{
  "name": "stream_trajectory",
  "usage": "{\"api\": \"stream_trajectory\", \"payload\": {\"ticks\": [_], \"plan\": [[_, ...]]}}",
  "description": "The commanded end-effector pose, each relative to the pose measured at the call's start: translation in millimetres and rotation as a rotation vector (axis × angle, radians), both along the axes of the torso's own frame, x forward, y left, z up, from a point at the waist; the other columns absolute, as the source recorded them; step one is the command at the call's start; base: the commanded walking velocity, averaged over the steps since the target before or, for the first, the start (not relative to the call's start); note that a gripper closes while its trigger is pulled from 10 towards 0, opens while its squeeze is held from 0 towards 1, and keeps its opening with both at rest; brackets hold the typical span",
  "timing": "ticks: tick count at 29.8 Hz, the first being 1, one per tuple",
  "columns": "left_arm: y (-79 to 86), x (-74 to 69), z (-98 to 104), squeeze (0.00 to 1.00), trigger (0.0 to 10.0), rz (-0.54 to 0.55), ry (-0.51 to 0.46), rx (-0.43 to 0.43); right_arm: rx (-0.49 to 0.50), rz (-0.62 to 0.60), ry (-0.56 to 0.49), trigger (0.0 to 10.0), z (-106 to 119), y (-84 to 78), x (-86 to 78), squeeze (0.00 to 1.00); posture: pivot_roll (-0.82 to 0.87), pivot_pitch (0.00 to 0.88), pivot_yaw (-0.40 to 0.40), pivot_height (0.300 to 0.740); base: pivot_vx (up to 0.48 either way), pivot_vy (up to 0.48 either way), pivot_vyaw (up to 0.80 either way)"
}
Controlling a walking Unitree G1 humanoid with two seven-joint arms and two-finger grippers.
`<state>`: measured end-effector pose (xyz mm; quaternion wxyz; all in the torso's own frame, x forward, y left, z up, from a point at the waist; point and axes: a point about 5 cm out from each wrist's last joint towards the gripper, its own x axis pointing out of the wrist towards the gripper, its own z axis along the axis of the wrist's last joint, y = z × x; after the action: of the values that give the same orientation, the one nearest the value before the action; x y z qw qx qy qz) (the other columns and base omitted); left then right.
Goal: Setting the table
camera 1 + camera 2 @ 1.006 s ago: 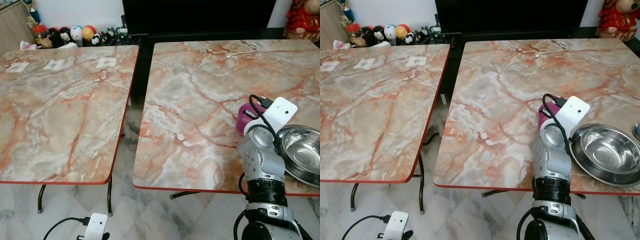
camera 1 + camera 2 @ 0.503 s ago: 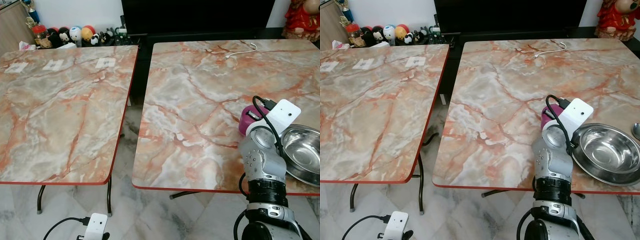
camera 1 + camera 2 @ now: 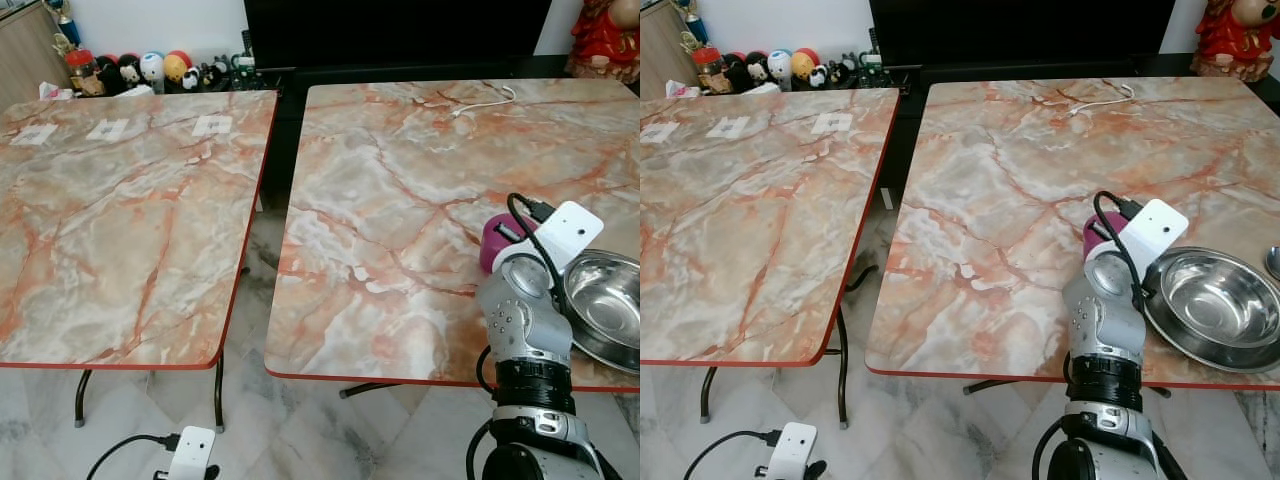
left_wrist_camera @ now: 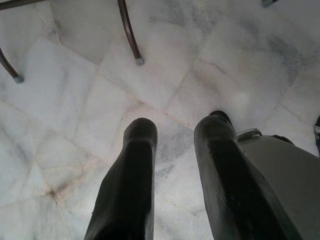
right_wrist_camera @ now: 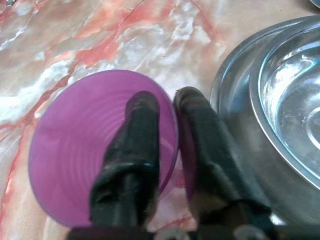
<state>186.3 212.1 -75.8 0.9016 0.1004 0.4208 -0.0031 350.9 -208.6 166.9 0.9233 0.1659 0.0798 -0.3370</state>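
Marble-patterned tabletops point(image 3: 400, 200) with red edging stand side by side over a pale marble floor point(image 4: 75, 100). At the near right of the right-hand table, the right gripper point(image 5: 167, 112) pinches the rim of a purple plastic cup point(image 5: 75, 150), one finger inside and one outside; nothing can be seen inside the cup. Just beside it, at 3 o'clock, sits a stainless steel bowl point(image 3: 1220, 305), nested in a second one. At 12 o'clock, far across the table, lies a white cable point(image 3: 485, 102). The left gripper point(image 4: 172, 145) hangs over the floor, fingers narrowly parted.
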Motion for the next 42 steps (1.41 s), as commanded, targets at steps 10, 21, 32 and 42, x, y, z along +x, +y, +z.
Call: {"api": "stream_trajectory", "payload": {"ticks": [10, 21, 32, 42], "plan": [[4.5, -5.3, -2.0, 0.00, 10.0, 0.011, 0.021, 0.013, 0.046, -0.009, -0.038, 10.0, 2.1, 3.0, 1.1, 0.00, -0.11, 0.083, 0.064, 0.740, 0.000, 0.000, 0.00], [4.3, -4.8, -1.9, 0.00, 10.0, 0.005, 0.022, 0.014, 0.052, -0.027, -0.064, 10.0, 4.8, 3.1, 1.6, 0.00, -0.11, 0.083, 0.064, 0.740, 0.000, 0.000, 0.00], [4.1, -4.9, -1.9, 0.00, 10.0, 0.006, 0.021, 0.014, 0.057, -0.022, -0.076, 10.0, 6.3, 3.8, 2.4, 0.22, -0.11, 0.085, 0.064, 0.740, 0.000, 0.000, 0.00], [4.5, -5.0, -1.9, 0.00, 10.0, 0.004, 0.022, 0.015, 0.113, -0.011, -0.076, 10.0, 3.4, 5.2, 3.4, 0.00, -0.11, 0.085, 0.064, 0.740, 0.000, 0.000, 0.00]]}}
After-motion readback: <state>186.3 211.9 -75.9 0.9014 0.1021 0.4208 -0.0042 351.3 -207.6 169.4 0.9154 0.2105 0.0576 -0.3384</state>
